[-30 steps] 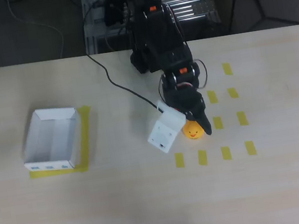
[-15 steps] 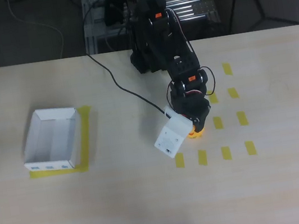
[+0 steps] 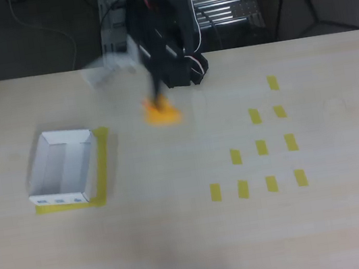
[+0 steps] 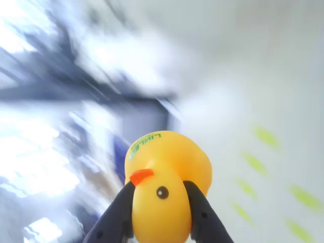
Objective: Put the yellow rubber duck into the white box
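— Where is the yellow rubber duck (image 4: 164, 187)?
— Clamped between the gripper (image 4: 161, 215) fingers, seemingly raised over the table (image 3: 183, 243) — the overhead view is blurred.
— And the white box (image 3: 62, 168)?
— Well apart, left in the overhead view, on yellow tape (image 3: 104, 161).

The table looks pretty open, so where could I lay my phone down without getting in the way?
The broad strip along the near edge, below the white box and the yellow tape strips, is bare. So is the middle patch between them. It is crowded at the far edge, where the arm carries the yellow rubber duck.
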